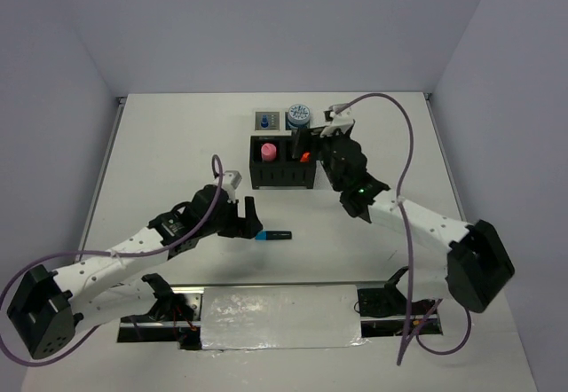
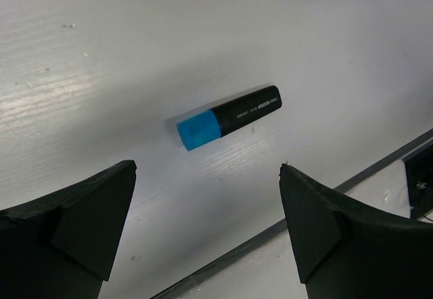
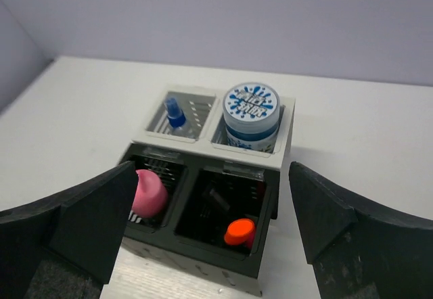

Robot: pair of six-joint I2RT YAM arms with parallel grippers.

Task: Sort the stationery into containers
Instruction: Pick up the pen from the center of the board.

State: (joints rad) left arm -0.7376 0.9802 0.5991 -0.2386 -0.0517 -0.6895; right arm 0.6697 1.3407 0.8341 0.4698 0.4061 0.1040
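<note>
Blue-capped highlighter flat, axis left-right, cap toward spread left claw; right claw spread.

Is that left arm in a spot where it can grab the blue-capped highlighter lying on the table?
Probably yes. The left end effector is open just beside the blue-capped highlighter, which lies flat on the table with nothing between them.

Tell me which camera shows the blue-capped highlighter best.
The left wrist view: the blue-capped highlighter lies large and sharp, ahead of the open left gripper. The top external view shows it small beside that gripper; the right wrist view misses it.
</note>
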